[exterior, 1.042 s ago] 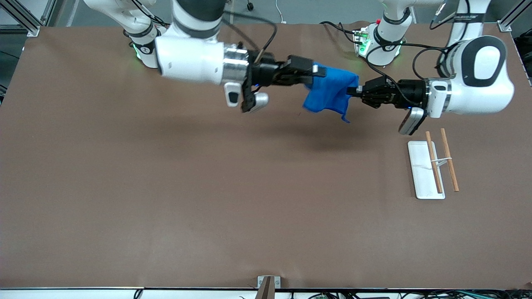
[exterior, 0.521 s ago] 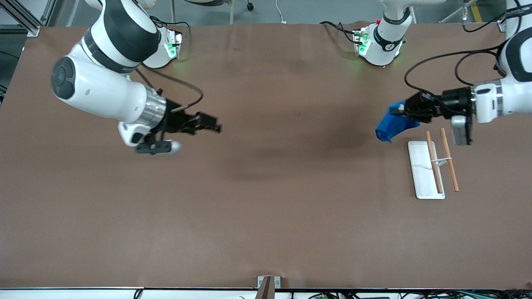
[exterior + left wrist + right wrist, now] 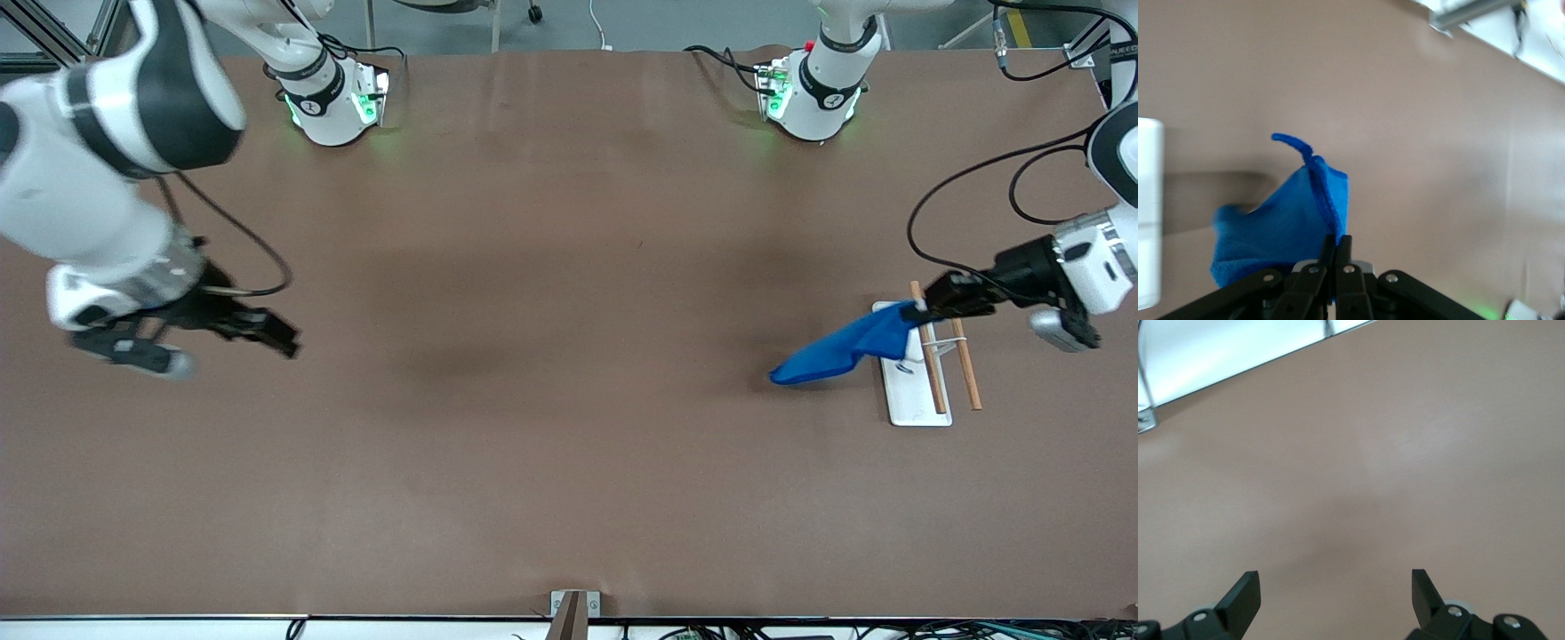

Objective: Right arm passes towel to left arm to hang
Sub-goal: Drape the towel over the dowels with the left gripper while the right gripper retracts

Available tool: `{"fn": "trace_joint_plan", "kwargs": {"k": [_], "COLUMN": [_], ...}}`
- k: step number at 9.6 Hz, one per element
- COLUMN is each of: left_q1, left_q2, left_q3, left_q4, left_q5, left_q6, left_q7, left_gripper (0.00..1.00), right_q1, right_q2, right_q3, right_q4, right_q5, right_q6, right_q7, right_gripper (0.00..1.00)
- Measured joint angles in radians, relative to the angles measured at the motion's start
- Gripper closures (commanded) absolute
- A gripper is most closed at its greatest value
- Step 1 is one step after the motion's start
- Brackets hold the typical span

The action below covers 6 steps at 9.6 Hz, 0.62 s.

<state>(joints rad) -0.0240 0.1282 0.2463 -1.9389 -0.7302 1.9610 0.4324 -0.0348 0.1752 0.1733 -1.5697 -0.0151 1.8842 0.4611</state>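
Both arms have parted — left end effector (image 3: 925, 308) pinching the towel (image 3: 840, 351) over the rack (image 3: 905, 391), right end effector (image 3: 283, 338) spread.

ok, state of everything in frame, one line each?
towel: held by one corner in the air, trailing away from the rack
left pincer: shut on the towel, over the rack
right pincer: open, empty, over bare table at its arm's end
rack: flat on the table, nothing draped on its two wooden rods

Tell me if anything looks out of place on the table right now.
Nothing stands out. The left tool holds the towel by a corner over the white rack, cloth trailing toward the table's middle. The right tool hangs open at its own end.
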Motion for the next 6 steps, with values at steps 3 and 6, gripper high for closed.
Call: {"fn": "trace_joint_plan", "kwargs": {"k": [3,6], "left_q1": [0.004,0.011], "left_q2": [0.047,0.056], "left_q3": [0.152,0.310], "left_q4": [-0.008,-0.009], "left_q5": [0.002,0.003], "left_q6": [0.104,0.127], "left_q7": [-0.068,-0.069], "left_gripper": [1.00,1.00], "right_q1": [-0.002,-0.004], "right_q2": [-0.072,-0.150], "right_q3": [-0.154,-0.225], "right_q4": [0.005,0.009], "right_q5": [-0.001,-0.001], "right_q6": [-0.098,-0.206], "right_q7": [-0.212,-0.325], "right_gripper": [0.00,0.00]}}
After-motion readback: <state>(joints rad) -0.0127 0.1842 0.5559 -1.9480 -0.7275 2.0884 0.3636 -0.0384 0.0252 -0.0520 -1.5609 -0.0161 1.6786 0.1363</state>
